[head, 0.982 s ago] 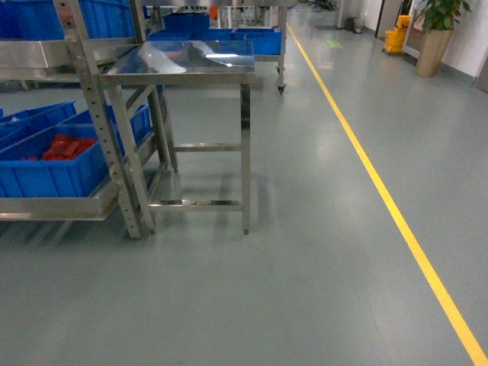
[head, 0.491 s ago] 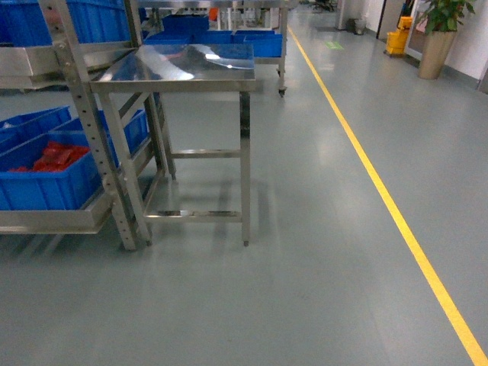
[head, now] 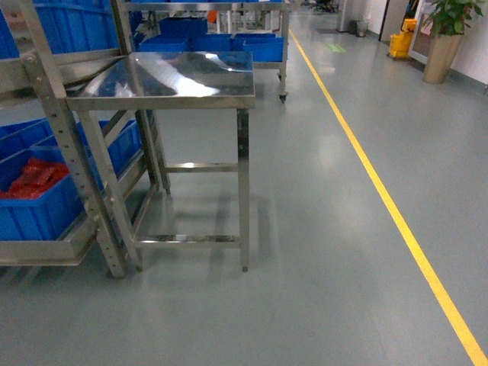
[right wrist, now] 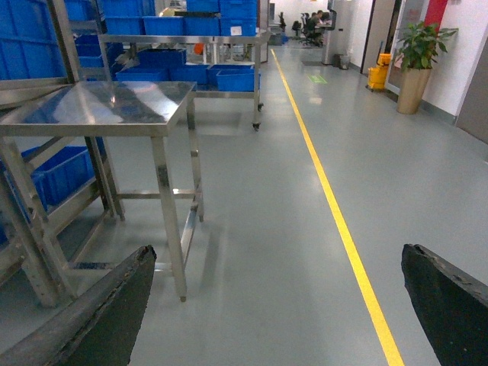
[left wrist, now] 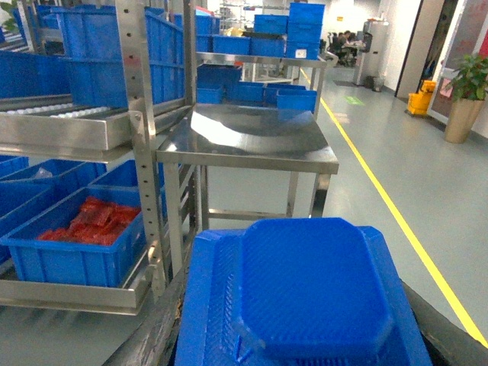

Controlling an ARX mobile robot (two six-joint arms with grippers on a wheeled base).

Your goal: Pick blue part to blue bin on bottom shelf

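The blue part (left wrist: pixel 313 290), a thick smooth plastic piece, fills the bottom of the left wrist view. My left gripper (left wrist: pixel 305 335) is shut on it, its dark fingers (left wrist: pixel 164 328) showing along both sides. The bottom shelf (left wrist: pixel 69 293) is the lowest steel level of the rack on the left, also in the head view (head: pixel 46 252). On it stands a blue bin (left wrist: pixel 76 255) holding red parts, seen in the head view too (head: pixel 38 210), with more blue bins behind it. My right gripper (right wrist: pixel 278 259) is open over bare floor. Neither gripper shows in the head view.
A steel table (head: pixel 171 76) stands against the rack's right side. The rack's perforated upright (head: pixel 72 160) stands in front of the bins. A yellow floor line (head: pixel 381 191) runs along the grey floor on the right. A potted plant (head: pixel 446 38) stands far back right.
The head view has moved nearer the table and rack. Both now sit lower and further left in frame, and the bin of red parts has slid toward the left edge.
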